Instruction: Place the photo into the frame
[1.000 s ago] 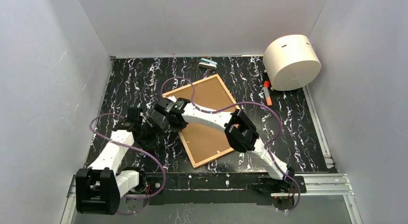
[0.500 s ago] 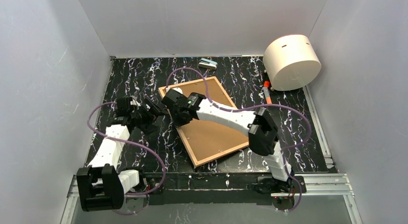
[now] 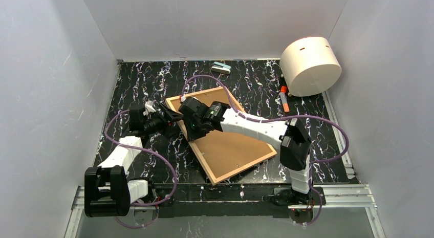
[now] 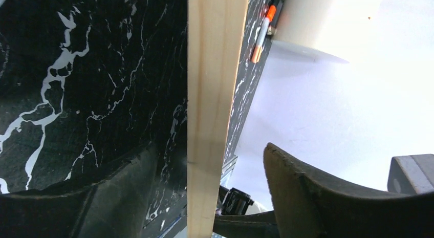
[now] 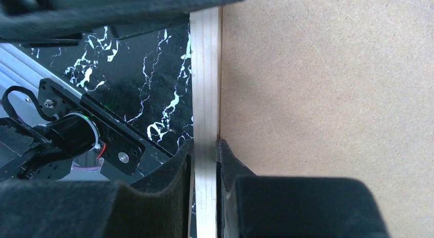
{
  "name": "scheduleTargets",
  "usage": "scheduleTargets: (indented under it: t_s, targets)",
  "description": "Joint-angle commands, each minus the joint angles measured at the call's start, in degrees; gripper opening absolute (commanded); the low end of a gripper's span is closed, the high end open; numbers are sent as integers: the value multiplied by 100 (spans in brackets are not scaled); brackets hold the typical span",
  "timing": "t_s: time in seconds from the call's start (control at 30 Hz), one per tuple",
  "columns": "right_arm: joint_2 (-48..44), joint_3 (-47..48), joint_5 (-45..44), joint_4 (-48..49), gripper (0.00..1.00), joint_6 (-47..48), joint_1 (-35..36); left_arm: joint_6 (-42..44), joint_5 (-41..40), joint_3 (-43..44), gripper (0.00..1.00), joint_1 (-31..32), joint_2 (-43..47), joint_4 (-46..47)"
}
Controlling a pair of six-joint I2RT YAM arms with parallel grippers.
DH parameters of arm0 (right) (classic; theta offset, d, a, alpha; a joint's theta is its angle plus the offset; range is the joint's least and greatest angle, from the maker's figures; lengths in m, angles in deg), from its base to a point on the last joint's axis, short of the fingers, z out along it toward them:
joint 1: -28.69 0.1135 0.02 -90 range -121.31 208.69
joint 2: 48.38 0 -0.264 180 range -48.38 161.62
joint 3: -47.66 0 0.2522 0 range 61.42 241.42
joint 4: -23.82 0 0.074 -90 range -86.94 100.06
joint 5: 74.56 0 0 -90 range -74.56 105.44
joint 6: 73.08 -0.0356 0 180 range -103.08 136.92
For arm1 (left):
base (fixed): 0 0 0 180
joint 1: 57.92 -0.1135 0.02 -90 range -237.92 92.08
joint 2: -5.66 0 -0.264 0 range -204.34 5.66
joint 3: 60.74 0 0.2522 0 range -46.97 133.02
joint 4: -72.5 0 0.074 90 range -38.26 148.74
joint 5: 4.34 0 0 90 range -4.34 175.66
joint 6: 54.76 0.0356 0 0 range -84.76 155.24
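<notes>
The frame (image 3: 240,169) is slanted at mid-table with its back up, and the brown backing board (image 3: 233,146) fills it. My right gripper (image 3: 190,126) is shut on its left light-wood edge (image 5: 204,84), one finger on the outside and one on the board side (image 5: 327,84). My left gripper (image 3: 171,117) stands open astride the same edge (image 4: 212,94) near the far left corner. Its fingers (image 4: 117,197) are apart from the wood on both sides. The photo is out of view.
A white cylinder (image 3: 310,65) stands at the far right corner with an orange marker (image 3: 283,98) beside it. A small grey-teal object (image 3: 221,68) lies at the back edge. White walls close in the table on three sides.
The right gripper has lifted the frame's left edge. The left gripper has swung right and back, and now straddles that edge.
</notes>
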Motion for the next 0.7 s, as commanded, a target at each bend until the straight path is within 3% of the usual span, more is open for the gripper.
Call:
scheduleTargets:
  t_s: [0.0,0.17,0.37,0.5,0.67]
  targets:
    - [-501,-22,157,230,8,-115,83,-621,64,-40,64,84,106,634]
    - [-438,84,63,14,10,-79,140,-659,-119,88,35,375,91,401]
    - [-218,470,-319,-543,17,-27,215,-579,-330,140,15,413,261,22]
    - [-178,592,-564,-781,35,-52,241,-553,-415,164,6,418,315,-162]
    - [-310,573,-1224,-766,65,145,473,-550,-530,328,5,419,394,-504]
